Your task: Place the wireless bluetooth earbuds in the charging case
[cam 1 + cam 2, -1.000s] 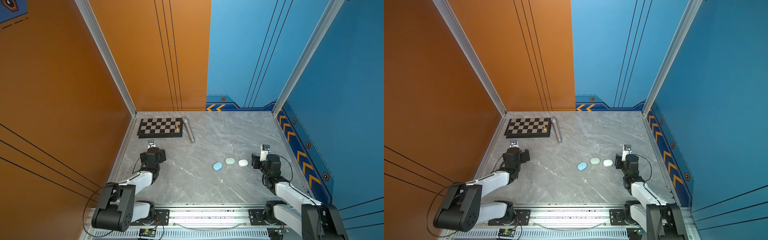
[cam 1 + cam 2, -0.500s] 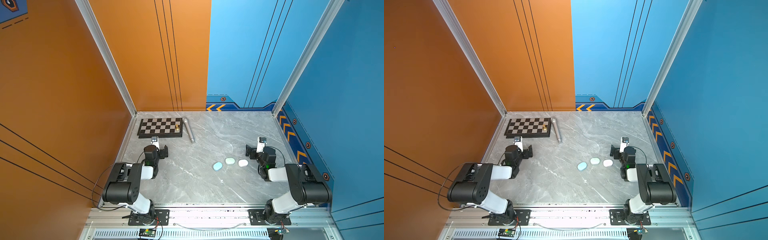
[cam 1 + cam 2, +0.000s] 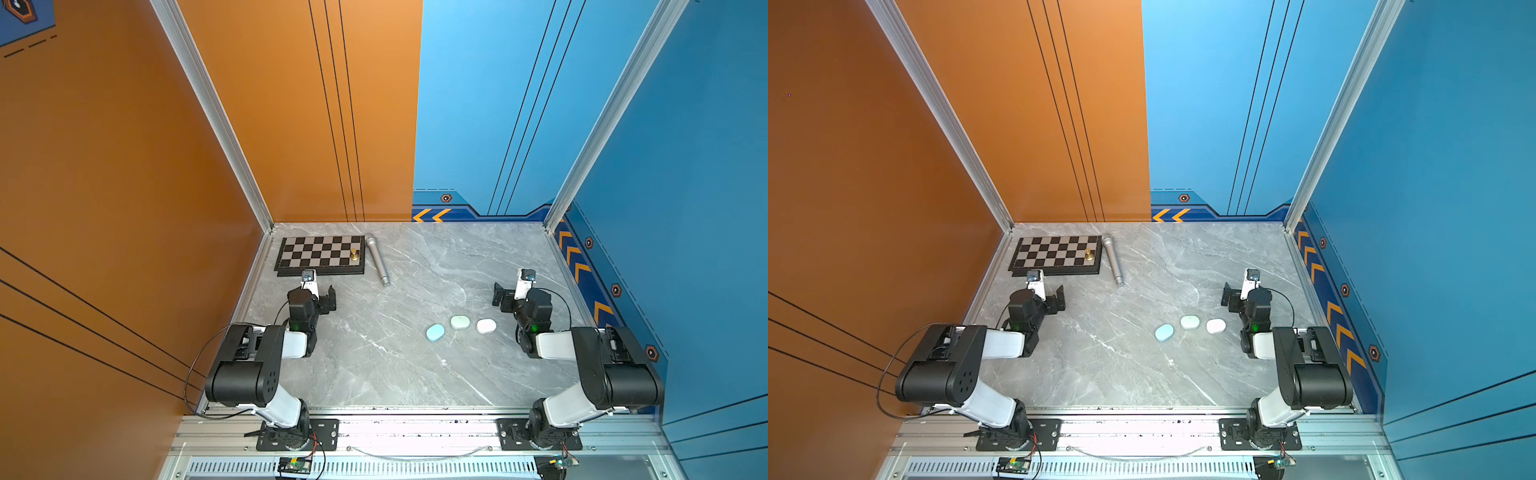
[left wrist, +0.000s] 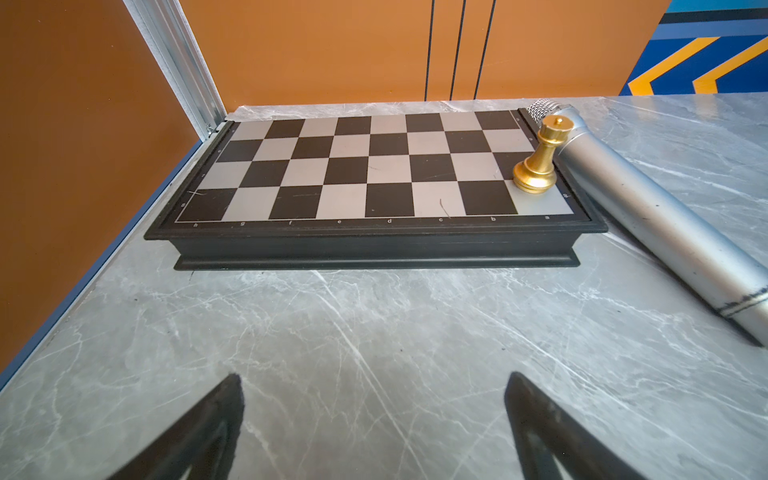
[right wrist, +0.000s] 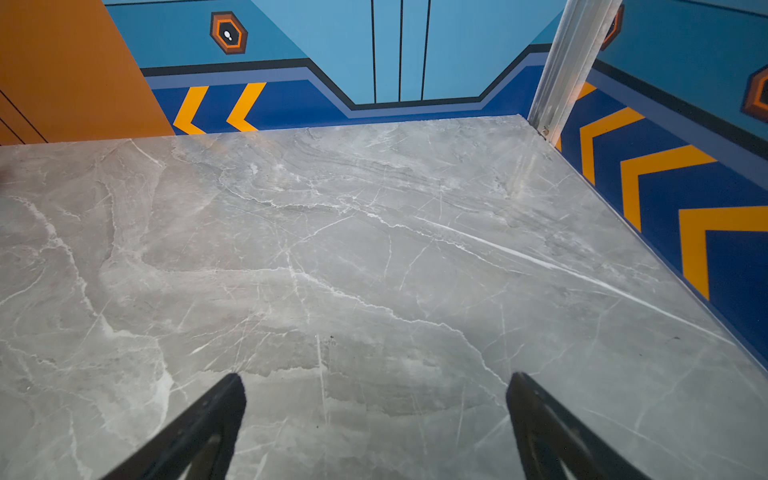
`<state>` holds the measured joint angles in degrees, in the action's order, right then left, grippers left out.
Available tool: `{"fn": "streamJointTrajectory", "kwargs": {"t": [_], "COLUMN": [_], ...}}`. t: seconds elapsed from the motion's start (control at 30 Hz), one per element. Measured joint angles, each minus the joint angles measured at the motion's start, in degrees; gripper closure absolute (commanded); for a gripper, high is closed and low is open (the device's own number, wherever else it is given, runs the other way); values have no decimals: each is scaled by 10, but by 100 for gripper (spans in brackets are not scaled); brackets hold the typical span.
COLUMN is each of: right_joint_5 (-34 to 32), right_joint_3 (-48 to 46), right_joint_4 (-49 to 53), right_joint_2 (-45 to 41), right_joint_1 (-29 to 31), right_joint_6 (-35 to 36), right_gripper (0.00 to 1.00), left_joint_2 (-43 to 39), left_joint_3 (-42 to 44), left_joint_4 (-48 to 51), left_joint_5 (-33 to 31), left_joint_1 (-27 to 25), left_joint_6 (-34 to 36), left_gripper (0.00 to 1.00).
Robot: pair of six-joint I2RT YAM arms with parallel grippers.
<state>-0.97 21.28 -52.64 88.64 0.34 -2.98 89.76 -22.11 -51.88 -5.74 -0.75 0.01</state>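
Three closed pebble-shaped charging cases lie in a row right of centre in both top views: pale blue, mint and white. The earbuds are hidden. My left gripper hangs open over bare marble on the left, facing the chessboard. My right gripper is open and empty, just beyond and right of the white case, facing the far right corner. Neither wrist view shows a case.
A black-and-silver chessboard lies at the far left with a gold chess piece on its right corner. A silver microphone lies along its right side. Walls enclose the grey marble table on three sides.
Both arms have moved their elbows forward, the grippers staying at about the same height. Both grippers have shifted slightly toward the far wall. The cases have not moved.
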Motion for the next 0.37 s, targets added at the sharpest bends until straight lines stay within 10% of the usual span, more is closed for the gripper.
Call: {"fn": "streamJointTrajectory", "kwargs": {"t": [0.37], "right_joint_5": [-7], "right_joint_3": [0], "right_joint_4": [2], "right_joint_2": [0], "right_joint_1": [0], "right_joint_6": [0], "right_gripper": [0], "left_joint_2": [0], "left_joint_3": [0], "left_joint_4": [-2], "left_joint_5": [0], "left_joint_1": [0], "left_joint_6": [0], "left_gripper": [2]}}
